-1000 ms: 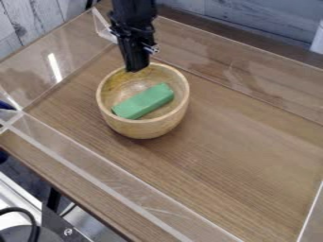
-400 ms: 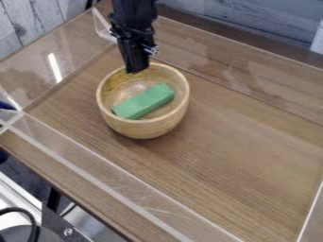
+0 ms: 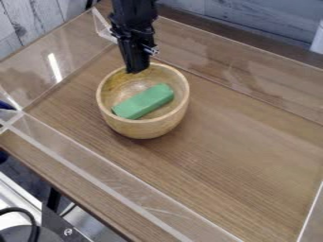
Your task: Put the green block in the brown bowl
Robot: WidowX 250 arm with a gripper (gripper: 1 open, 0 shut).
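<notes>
Nothing we can see has moved since the earlier frames: arm, bowl and block all sit where they were.

We see the small flat green rectangular block (image 3: 143, 101) lying inside the round light-brown wooden bowl (image 3: 175, 116), resting on its paler inner floor, with its long axis running diagonally from lower left to upper right. The bowl stands on the wood-grain tabletop (image 3: 240, 142), toward the far left part of it, and clear plastic walls (image 3: 51, 156) border the table's edges. The black robot gripper (image 3: 134, 68) hangs almost straight down at the bowl's far rim, its fingers pressed together with nothing between them. Its tip is above and behind the block, apart from it; we cannot tell whether it touches the rim itself.
</notes>
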